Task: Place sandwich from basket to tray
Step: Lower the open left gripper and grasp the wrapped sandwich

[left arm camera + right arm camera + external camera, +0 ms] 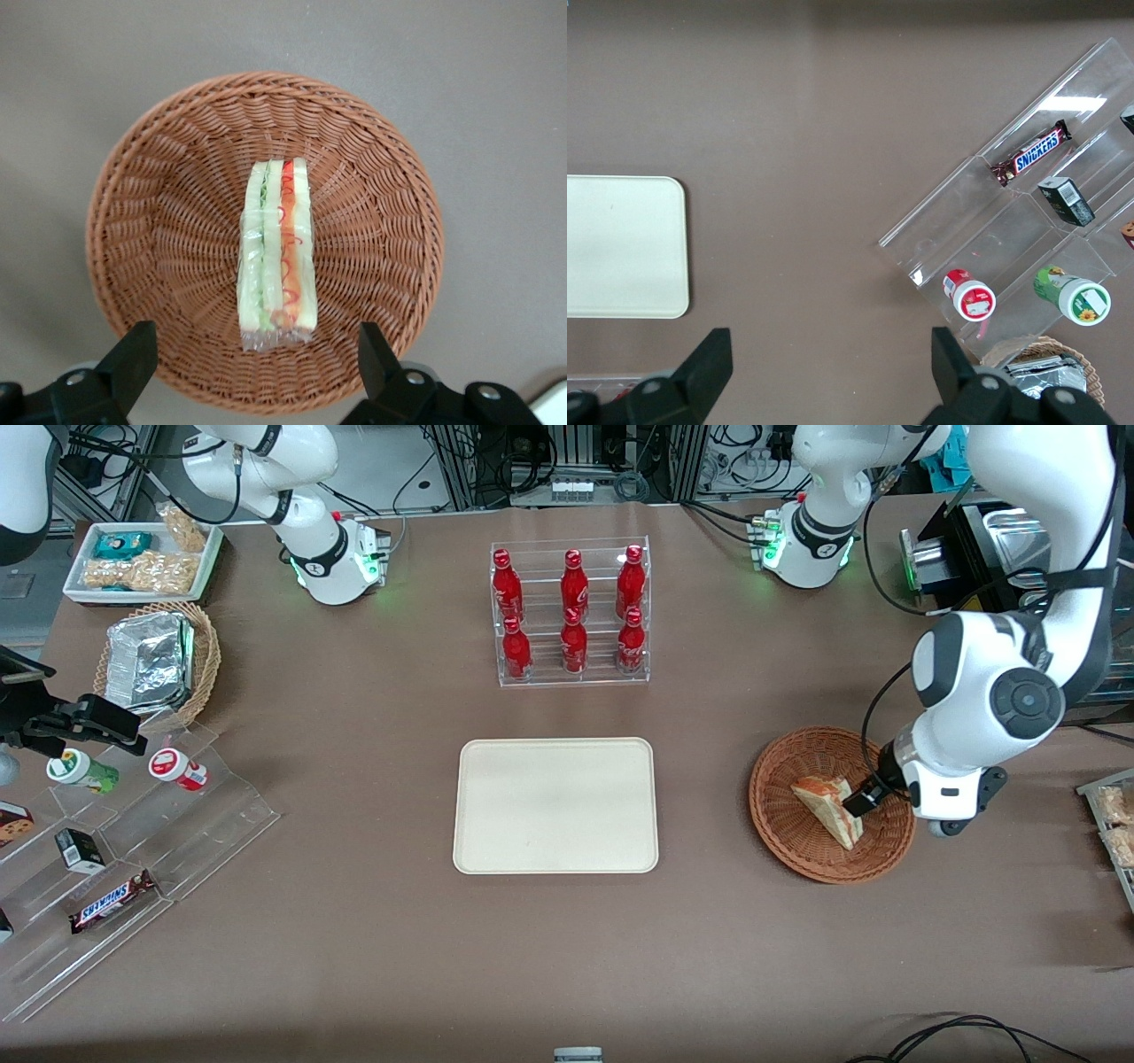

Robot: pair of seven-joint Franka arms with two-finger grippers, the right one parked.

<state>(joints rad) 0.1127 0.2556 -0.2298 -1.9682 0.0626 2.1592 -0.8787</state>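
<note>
Sandwich (276, 252) was what we looked for first, and it lay in the middle of the reddish-brown basket (168, 159), resting on the woven floor with its red and green filling layers showing through the clear wrap. We saw the gripper (251, 367) above the basket, its jaws spread wide and still well above the wedge, with a clear gap between each finger and the wrap, so nothing was pinched. In the front view the gripper (873, 791) appeared just beside the sandwich (828, 808), over the basket (788, 828). The cream tray (555, 850) sat well apart from the basket, toward the middle of the table, with nothing on it. We judged the task barely begun: the approach was still under way, and closing on the wedge, lifting it, carrying it across and setting it on the tray all remained.
</note>
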